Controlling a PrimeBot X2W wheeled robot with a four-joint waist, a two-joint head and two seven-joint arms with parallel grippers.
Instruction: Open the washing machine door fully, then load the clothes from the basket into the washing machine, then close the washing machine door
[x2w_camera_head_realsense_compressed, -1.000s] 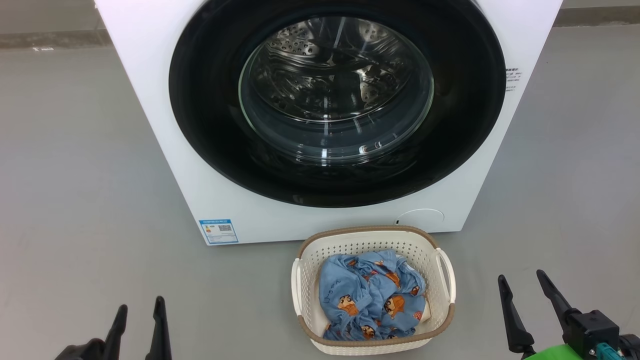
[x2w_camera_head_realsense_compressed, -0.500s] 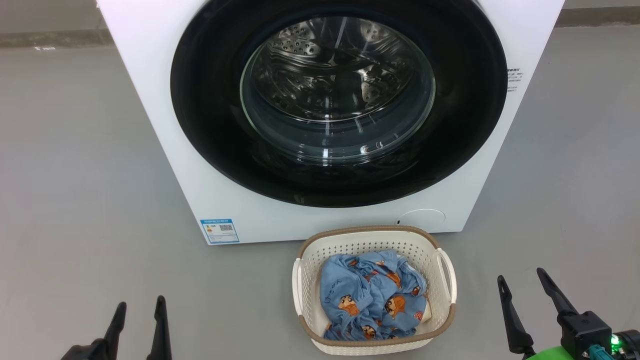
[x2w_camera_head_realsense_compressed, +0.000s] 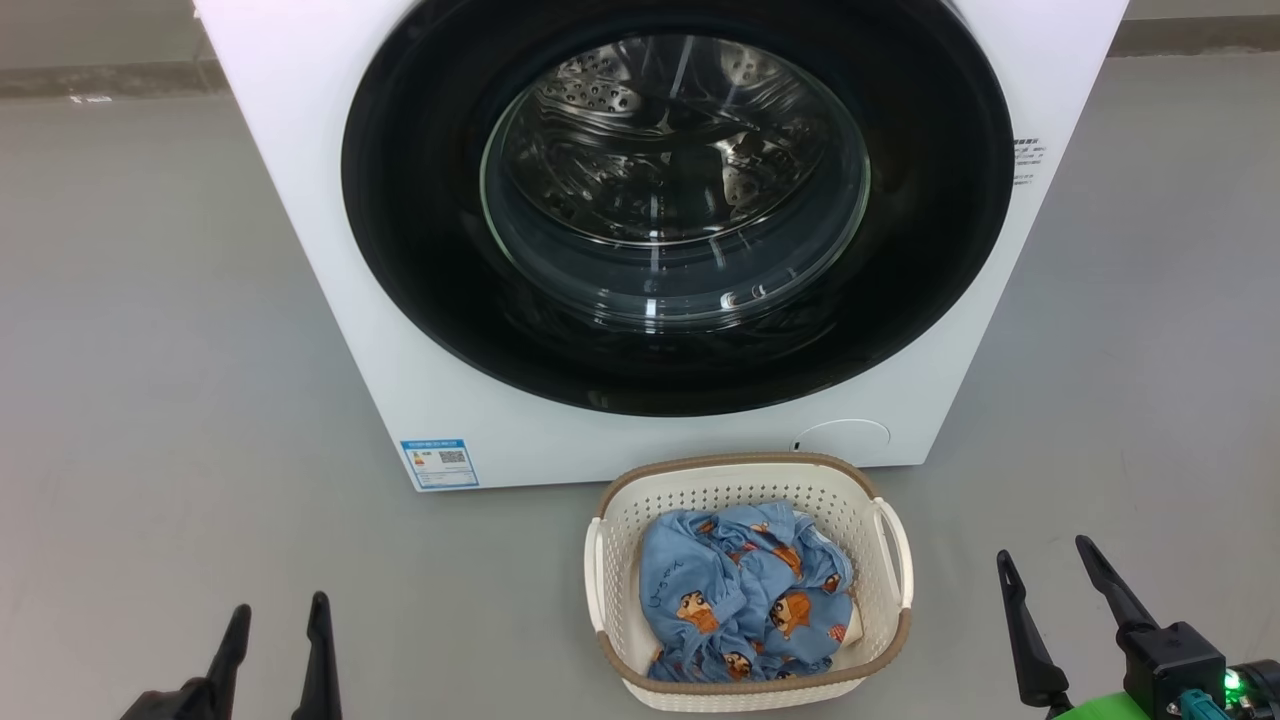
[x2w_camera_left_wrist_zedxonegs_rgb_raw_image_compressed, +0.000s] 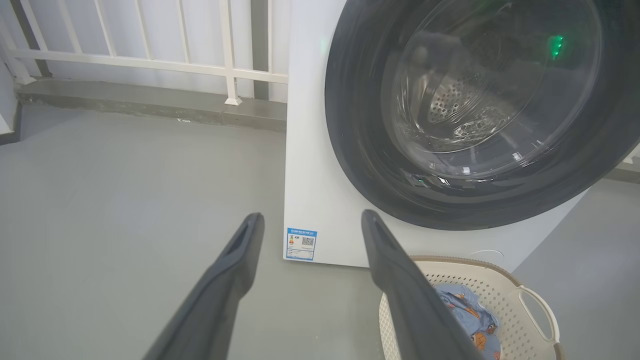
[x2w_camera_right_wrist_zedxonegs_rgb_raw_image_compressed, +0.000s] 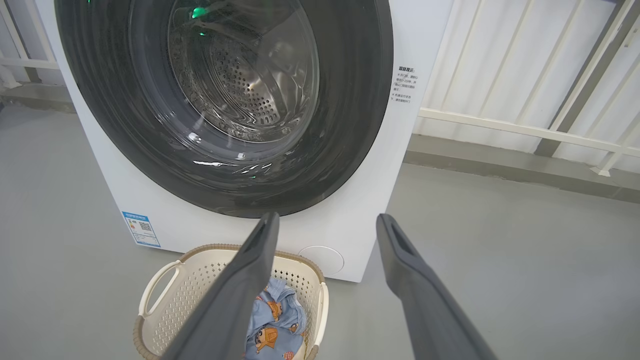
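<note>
Jaws gape empty on left gripper and right gripper, either side of the basket holding the clothes; the washing machine door sits closed.

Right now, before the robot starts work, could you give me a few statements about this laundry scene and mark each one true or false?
1. The washing machine door is shut. True.
2. The clothes are already inside the washing machine. False: they lie in the basket.
3. The left gripper and the right gripper are both open and hold nothing. True.
4. The basket stands behind the washing machine. False: it stands on the floor in front of it, below the door.
5. The right gripper touches the basket. False: it is apart from the basket, off to its right.
</note>
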